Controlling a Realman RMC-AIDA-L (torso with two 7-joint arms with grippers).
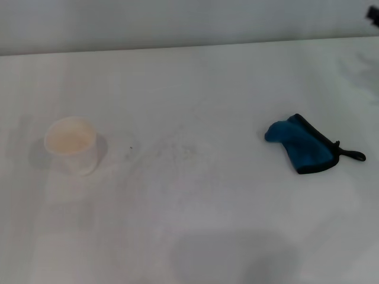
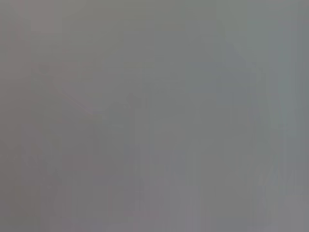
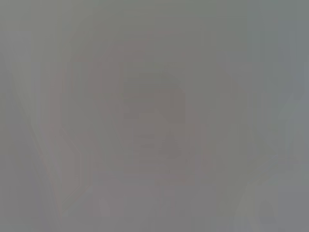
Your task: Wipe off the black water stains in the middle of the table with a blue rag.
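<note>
- The table (image 1: 195,236) is a wide white surface that fills nearly the whole head view, with a pale wall behind its far edge.
- The blue rag (image 1: 303,145) lies crumpled on the right part of the table, bright blue with black edging along its far and right sides.
- A thin black loop (image 1: 354,155) sticks out from the rag's right end and rests flat on the table.
- A white paper cup (image 1: 72,145) stands upright on the left part of the table, its open mouth facing up, well apart from the rag.
- The black water stains (image 1: 131,148) show only as a tiny dark speck just to the right of the cup; a few very faint marks lie scattered on the table between cup and rag, too weak to make out clearly.
- A large soft grey shadow (image 1: 234,257) falls on the near edge of the table, below the middle.
- A small dark shape (image 1: 373,16) sits at the far right corner of the head view; what it is cannot be told.
- Neither the left gripper nor the right gripper appears in the head view.
- Both wrist views show only a flat grey blur, so no fingers can be seen and their state cannot be judged.
- Nothing touches the rag or the cup.
</note>
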